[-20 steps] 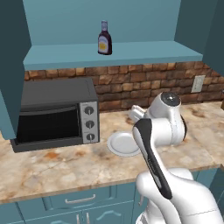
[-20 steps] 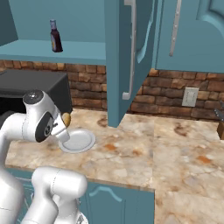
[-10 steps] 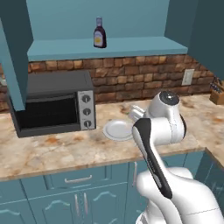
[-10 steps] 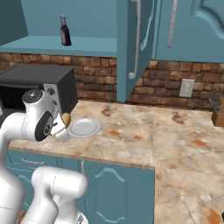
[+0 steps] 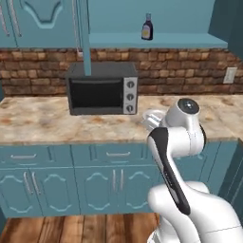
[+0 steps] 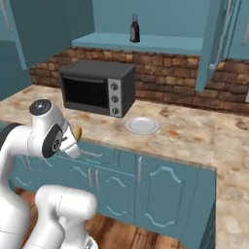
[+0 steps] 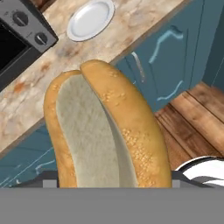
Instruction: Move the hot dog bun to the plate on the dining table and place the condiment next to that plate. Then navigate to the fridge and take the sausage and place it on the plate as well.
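The hot dog bun (image 7: 105,131), golden-tan with its pale split side facing the camera, stands close up in the hand view, and my gripper is shut on it with the fingertips hidden behind it. From the right base view the bun (image 6: 77,131) peeks out at my gripper (image 6: 73,138), held in front of the counter's edge at cabinet height. The condiment (image 5: 147,26), a dark bottle with a yellow label (image 6: 134,28), stands on the teal wall shelf above the microwave. The plate, the dining table, the fridge and the sausage are out of view.
A black microwave (image 5: 102,90) sits on the marbled wall counter (image 5: 38,123). A small all-white plate (image 6: 142,125) lies to its right (image 7: 90,19). Teal cabinets (image 6: 160,189) run below, with wooden floor (image 5: 80,228) between them and the base.
The whole picture has shifted: the base has backed away from the counter and turned, so cabinets and floor now show. The bun stays in the gripper.
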Tool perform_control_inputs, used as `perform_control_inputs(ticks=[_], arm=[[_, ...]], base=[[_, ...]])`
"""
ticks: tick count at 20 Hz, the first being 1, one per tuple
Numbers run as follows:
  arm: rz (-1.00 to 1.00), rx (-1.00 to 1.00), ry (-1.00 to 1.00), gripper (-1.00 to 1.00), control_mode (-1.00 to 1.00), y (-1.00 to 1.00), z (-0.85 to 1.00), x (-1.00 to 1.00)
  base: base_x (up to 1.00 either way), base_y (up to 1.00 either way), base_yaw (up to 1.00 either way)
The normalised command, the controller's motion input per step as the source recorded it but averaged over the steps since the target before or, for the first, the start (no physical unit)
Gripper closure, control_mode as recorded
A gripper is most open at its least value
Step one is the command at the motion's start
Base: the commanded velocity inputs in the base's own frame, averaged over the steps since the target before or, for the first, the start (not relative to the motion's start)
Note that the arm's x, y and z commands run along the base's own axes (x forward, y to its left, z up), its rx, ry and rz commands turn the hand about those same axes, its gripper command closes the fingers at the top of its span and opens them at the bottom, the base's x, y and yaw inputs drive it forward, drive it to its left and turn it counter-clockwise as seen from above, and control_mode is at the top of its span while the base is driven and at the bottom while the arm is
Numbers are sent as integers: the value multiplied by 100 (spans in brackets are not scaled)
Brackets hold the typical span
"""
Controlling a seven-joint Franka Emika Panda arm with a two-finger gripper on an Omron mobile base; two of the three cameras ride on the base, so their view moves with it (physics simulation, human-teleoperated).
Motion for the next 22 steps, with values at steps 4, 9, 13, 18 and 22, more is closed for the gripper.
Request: perform_control_inputs(ticks=[4,9,13,18,22], arm=[[0,0,0,100,100,0,0,0],[0,0,0,100,100,0,0,0],[0,0,0,100,100,0,0,0],[0,0,0,100,100,0,0,0],[0,0,0,100,100,0,0,0]], base=[[-14,79,58],[0,66,59],[0,63,60],[-2,60,63],[-8,59,64]])
